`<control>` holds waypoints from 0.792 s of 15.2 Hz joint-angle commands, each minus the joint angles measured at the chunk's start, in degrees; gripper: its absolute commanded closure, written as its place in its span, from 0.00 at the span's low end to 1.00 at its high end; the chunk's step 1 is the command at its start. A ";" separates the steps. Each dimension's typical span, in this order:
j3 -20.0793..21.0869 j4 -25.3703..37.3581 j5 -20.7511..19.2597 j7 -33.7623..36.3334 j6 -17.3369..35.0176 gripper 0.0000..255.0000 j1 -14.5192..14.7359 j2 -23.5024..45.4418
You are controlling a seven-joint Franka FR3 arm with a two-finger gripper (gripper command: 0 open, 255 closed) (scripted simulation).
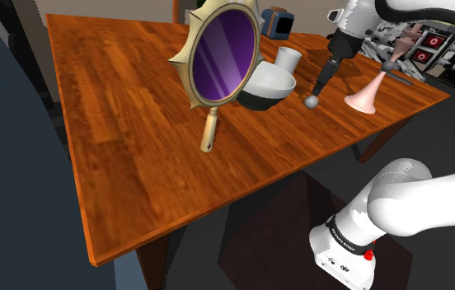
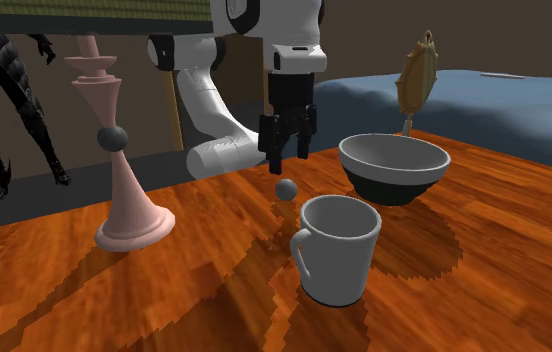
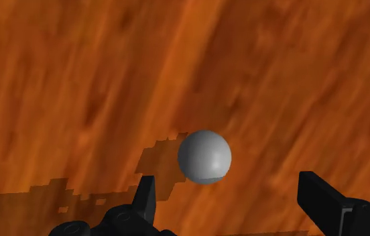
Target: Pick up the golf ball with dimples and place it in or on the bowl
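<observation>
Since I'm going across the second exterior view from its left, first up is a pink chess-piece-looking thing (image 2: 124, 205) with a grey knob on its stem. It stands well apart from the action, so I'd call it clutter to steer around. Next over, the black gripper (image 2: 286, 158) hangs pointing straight down right above the golf ball (image 2: 285, 188). The ball renders as a plain smooth grey sphere, no dimples I can make out, and it rests on the wooden table (image 2: 84, 300). In the wrist view the fingers (image 3: 321, 196) are spread wide, with the ball ahead of them and roughly between. It sits a bit nearer one finger than the other and touches neither, so nothing is held. My read is that it's lined up for a straight drop and pinch. The top-down approach makes sense, because a round ball could roll off if one finger nudges it first. Just beside the ball to the right is a pale mug (image 2: 336, 250), near enough that a sideways approach looks cramped. Further right is the bowl (image 2: 396, 186), light inside and dark low on the outside, open side up, so the carry is short once the ball clears the mug. Last, a gold-framed hand mirror (image 2: 416, 78) stands upright behind the bowl, something not to clip.
</observation>
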 commanded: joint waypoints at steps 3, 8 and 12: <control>-0.54 -2.97 -1.09 -0.83 3.32 0.00 -0.17 -0.06; -0.91 -6.64 -1.42 -0.74 6.75 0.00 -0.32 -0.31; -0.92 -6.64 -1.42 -0.74 6.75 0.00 -0.32 -0.30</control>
